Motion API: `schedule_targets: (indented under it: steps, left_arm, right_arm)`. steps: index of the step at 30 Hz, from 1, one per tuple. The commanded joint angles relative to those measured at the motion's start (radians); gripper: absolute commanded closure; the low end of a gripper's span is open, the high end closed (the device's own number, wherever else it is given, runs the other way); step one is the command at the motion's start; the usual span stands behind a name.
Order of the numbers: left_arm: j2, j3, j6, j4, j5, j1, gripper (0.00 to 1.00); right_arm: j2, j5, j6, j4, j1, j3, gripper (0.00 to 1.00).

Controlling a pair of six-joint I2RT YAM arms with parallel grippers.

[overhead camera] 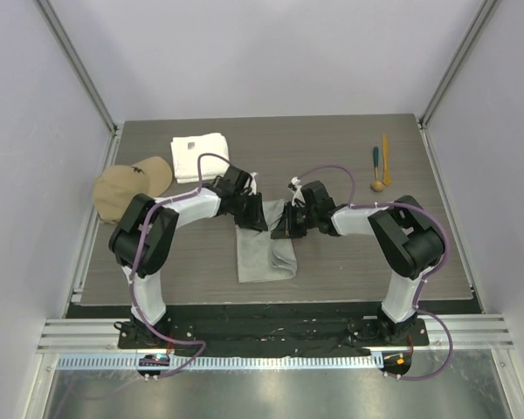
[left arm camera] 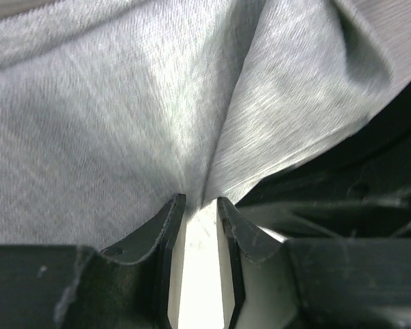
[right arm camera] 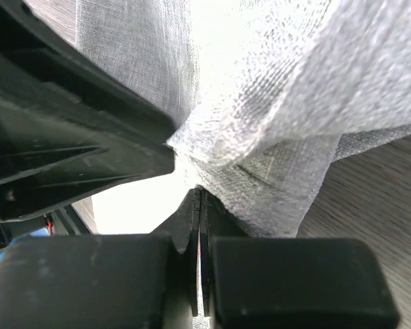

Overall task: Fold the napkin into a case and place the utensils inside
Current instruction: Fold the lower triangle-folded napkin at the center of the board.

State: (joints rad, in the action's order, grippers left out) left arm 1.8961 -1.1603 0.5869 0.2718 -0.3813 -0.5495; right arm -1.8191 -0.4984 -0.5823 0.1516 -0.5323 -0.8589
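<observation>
The grey napkin point(overhead camera: 262, 257) lies as a narrow folded strip in the middle of the table, its far end lifted between both grippers. My left gripper point(overhead camera: 255, 212) is near the middle of the strip's width. In the left wrist view its jaws point(left arm camera: 200, 200) stand a narrow gap apart, with a crease of napkin point(left arm camera: 89, 123) running into the tips. My right gripper point(overhead camera: 288, 225) is close beside the left one, and its jaws point(right arm camera: 201, 190) are pressed together on the napkin's hem point(right arm camera: 281, 178). The utensils lie at the far right: a teal-handled wooden spoon and an orange stick point(overhead camera: 386, 155).
A thick white folded towel point(overhead camera: 199, 155) sits at the far left of the table, with a tan cap point(overhead camera: 131, 185) beside it at the left edge. The left arm's black gripper body point(right arm camera: 68, 137) fills the left of the right wrist view, close to my right fingers.
</observation>
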Motion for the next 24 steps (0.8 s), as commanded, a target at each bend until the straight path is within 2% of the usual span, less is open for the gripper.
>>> schedule_targets:
  steps: [1,7,9,12,15,24]
  left_arm:
    - [-0.068,0.008,-0.039,0.052,0.018,-0.006,0.68]
    - [-0.081,0.013,-0.055,0.041,0.01,-0.027,0.57]
    - [-0.092,0.007,-0.07,0.053,0.074,-0.049,0.56]
    - [-0.089,-0.012,-0.093,0.083,0.186,-0.089,0.62]
    - [-0.072,-0.012,-0.095,0.072,0.231,-0.104,0.64]
    - [-0.032,-0.05,-0.064,0.06,0.26,-0.109,0.64]
  right_arm:
    - [0.023,-0.008,-0.005,0.055,0.012,0.023,0.99]
    - [0.02,-0.026,-0.034,0.091,0.022,0.038,0.99]
    - [0.026,-0.025,-0.051,0.106,0.025,0.052,0.99]
    - [0.018,-0.034,-0.065,0.124,0.025,0.055,0.99]
    - [0.007,-0.046,-0.068,0.131,0.026,0.052,0.99]
    - [0.009,-0.046,-0.056,0.124,0.025,0.055,0.99]
